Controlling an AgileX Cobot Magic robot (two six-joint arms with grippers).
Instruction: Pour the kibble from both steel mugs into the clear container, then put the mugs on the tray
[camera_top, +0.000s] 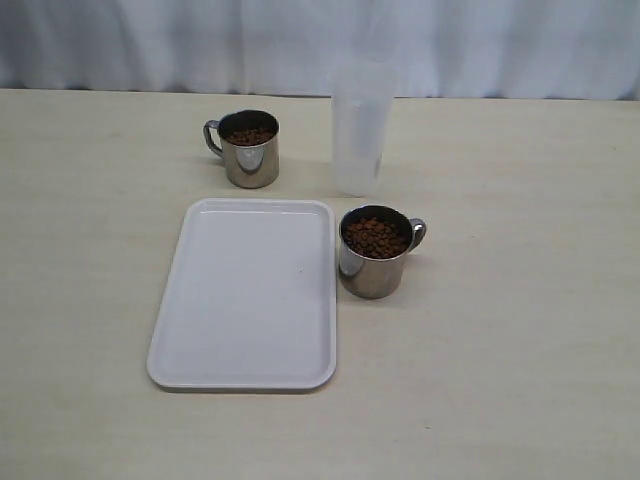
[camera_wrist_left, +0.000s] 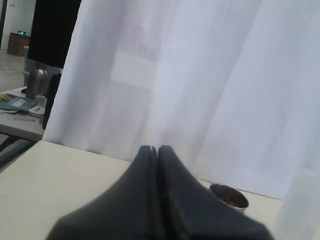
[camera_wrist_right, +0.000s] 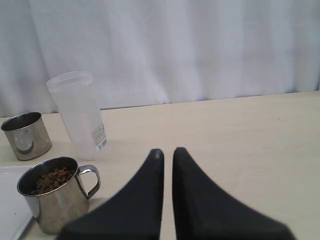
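Both my tools are doing nothing right now. My left gripper (camera_wrist_left: 157, 148) has its dark, smooth fingers pressed flat together with nothing between them. My right gripper (camera_wrist_right: 165, 151) is closed down too, with only a thin slit between the tips, and it's holding nothing.

Closest to my right gripper is the nearer mug (camera_wrist_right: 55, 200). It sits low and off to the side of the fingers, clear of them, with its loop handle turned toward them. It's shiny steel, a plain cylinder with mirror-like sides, and it's filled with kibble (camera_top: 375, 238), small round brown pellets heaped nearly to the rim. In the exterior view it stands just beside the right edge of the tray (camera_top: 240, 300), which is flat, white, glossy plastic with rounded corners and a low lip.

A bit farther out is the clear container (camera_top: 358, 130). It's tall, frosted-looking and slightly tapered, it stands upright, and it has a small barcode sticker (camera_wrist_right: 101, 140) near its base. The farther mug (camera_top: 250, 160) stands to the container's left, beyond the tray's far edge. It's made of the same steel and also holds kibble, with its handle pointing left. From my left gripper I can see a mug rim peeking past the fingers, and the clear container at the right edge.

Everything sits apart on a pale matte table (camera_top: 500, 350), with a white pleated curtain (camera_top: 150, 40) behind.
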